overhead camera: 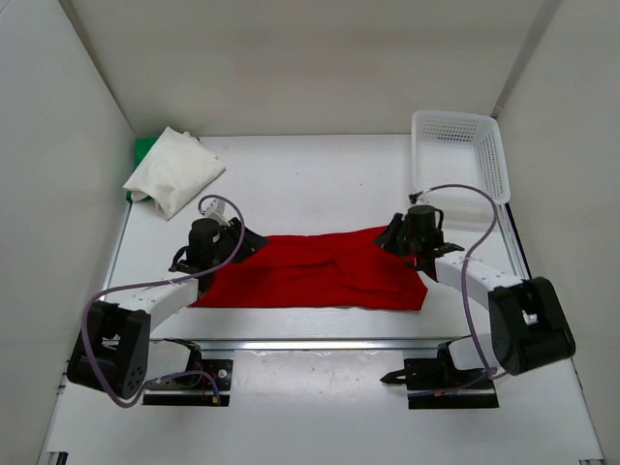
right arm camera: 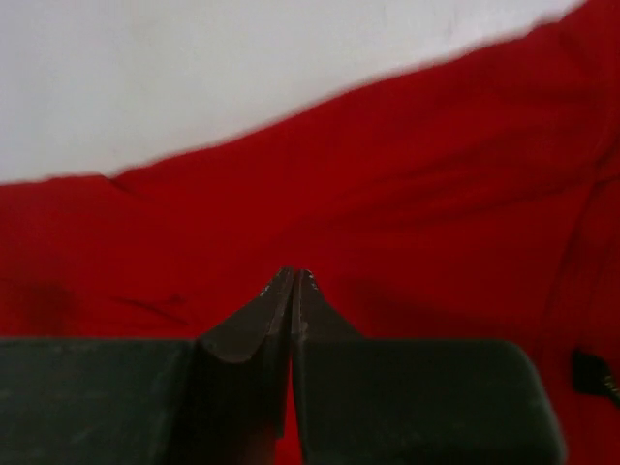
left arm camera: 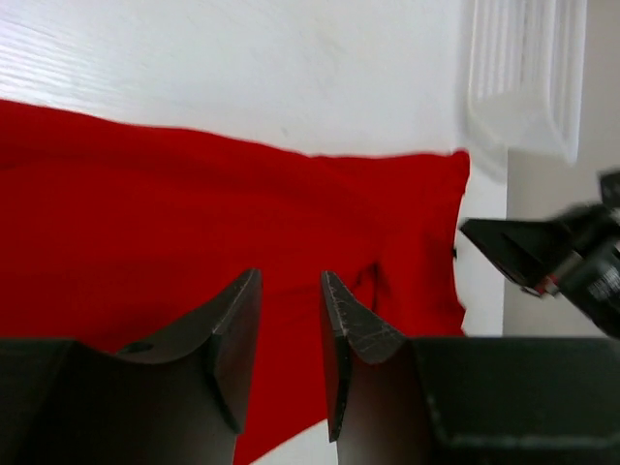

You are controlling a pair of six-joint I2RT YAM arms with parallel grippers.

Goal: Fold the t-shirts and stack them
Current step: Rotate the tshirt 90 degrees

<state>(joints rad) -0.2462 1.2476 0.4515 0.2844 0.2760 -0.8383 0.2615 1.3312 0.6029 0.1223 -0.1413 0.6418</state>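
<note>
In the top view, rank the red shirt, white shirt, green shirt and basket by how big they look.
1. Red shirt
2. Basket and white shirt: about alike
3. Green shirt: only a sliver shows

Red shirt (overhead camera: 310,271); white shirt (overhead camera: 174,172); green shirt (overhead camera: 143,148); white mesh basket (overhead camera: 455,155)

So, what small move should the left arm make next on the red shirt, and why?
Probably lower the left gripper and close it on the red t-shirt. It stands open above the cloth at one end, while the right gripper is shut at the other end. Both ends could then be lifted to fold.
</note>
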